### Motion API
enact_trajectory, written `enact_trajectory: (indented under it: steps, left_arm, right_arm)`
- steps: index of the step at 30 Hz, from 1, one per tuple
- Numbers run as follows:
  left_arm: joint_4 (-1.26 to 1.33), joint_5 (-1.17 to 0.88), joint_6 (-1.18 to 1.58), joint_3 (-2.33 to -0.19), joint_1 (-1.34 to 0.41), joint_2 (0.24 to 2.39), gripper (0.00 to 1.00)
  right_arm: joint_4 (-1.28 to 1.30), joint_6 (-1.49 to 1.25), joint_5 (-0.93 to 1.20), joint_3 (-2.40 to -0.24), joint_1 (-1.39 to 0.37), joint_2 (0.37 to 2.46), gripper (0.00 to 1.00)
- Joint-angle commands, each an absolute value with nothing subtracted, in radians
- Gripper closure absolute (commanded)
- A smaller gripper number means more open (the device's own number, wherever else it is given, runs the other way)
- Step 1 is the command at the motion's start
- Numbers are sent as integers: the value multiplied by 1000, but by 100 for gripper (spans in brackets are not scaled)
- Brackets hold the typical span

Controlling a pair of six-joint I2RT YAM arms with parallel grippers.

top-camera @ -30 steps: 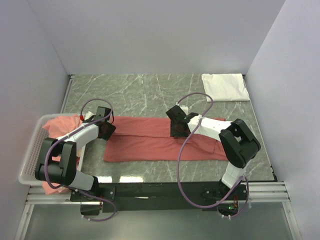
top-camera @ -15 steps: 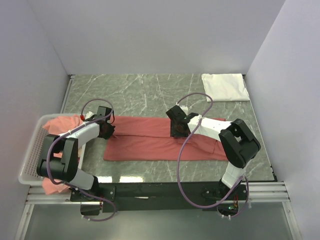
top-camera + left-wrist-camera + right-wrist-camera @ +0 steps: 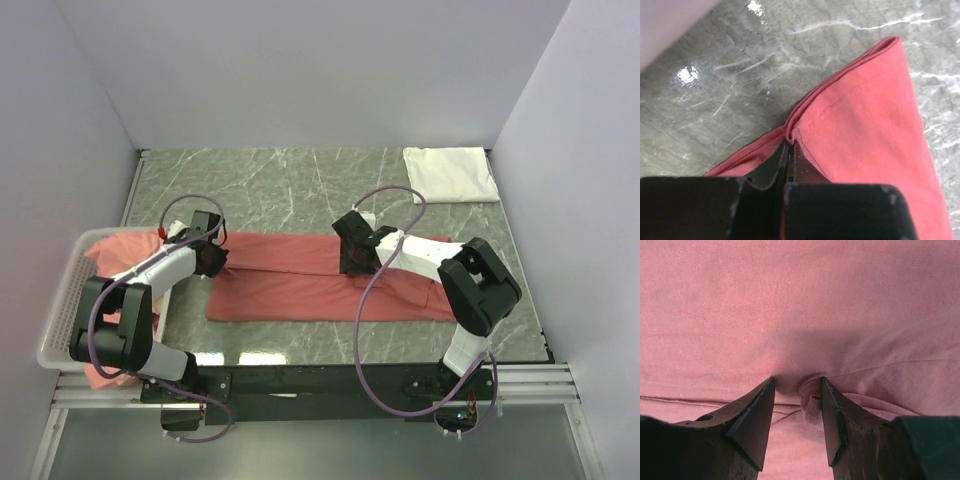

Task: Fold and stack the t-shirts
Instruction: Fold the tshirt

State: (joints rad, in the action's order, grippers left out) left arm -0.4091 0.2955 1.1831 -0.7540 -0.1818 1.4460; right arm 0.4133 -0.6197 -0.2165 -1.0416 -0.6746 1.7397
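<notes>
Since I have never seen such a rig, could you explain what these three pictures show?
Two robot arms stand at the near edge of a marbled table. One picture looks down from above; the other two come from cameras on each wrist. A coral-red t-shirt, folded into a long strip, lies on it, a folded white t-shirt in the far right corner, and more coral shirts lie in the basket at left. The left gripper is shut on the strip's left end. The right gripper, jaws open, presses onto its middle, cloth puckering between them.
</notes>
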Motion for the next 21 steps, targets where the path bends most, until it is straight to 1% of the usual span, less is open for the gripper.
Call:
enact_trajectory:
  steps: [1, 3, 5, 6, 7, 8, 9, 11, 12, 14, 15, 17, 20, 21]
  left_arm:
    - [-400, 288, 1144, -749, -172, 1395, 99]
    - [-387, 276, 1118, -761, -172, 1381, 99]
    - [-376, 259, 1060, -791, -172, 1359, 97]
    - [-382, 259, 1034, -799, -172, 1352, 89]
    - [-385, 256, 1023, -805, -172, 1332, 86]
    - [-388, 256, 1017, -811, -172, 1321, 84]
    - [-388, 255, 1006, -810, -172, 1310, 79]
    - [-405, 252, 1009, -799, -173, 1281, 73]
    - [-410, 252, 1018, -792, -175, 1275, 65]
    - [-431, 267, 1038, -767, -176, 1259, 62]
    - [-431, 275, 1052, -756, -179, 1255, 52]
    - [-411, 273, 1066, -724, -183, 1253, 52]
    - [-359, 238, 1072, -709, -227, 1287, 66]
    - [-356, 242, 1072, -718, -248, 1304, 74]
  right_arm:
    - [387, -640, -227, -1032, -680, 1683, 50]
    - [402, -656, -251, -1026, -672, 1649, 49]
    - [413, -666, -267, -1013, -638, 1591, 47]
    - [414, -679, -265, -1002, -624, 1544, 46]
    - [414, -686, -265, -990, -589, 1514, 45]
    - [405, -692, -252, -959, -574, 1487, 42]
    - [403, -702, -247, -944, -552, 1433, 40]
    - [400, -713, -223, -898, -499, 1384, 37]
    - [399, -727, -216, -881, -483, 1340, 36]
    - [393, -738, -199, -833, -436, 1299, 33]
    - [393, -748, -190, -819, -422, 1270, 32]
    - [397, -752, -183, -792, -387, 1253, 32]
    - [423, -791, -170, -772, -353, 1252, 32]
    - [431, -804, -160, -766, -347, 1249, 33]
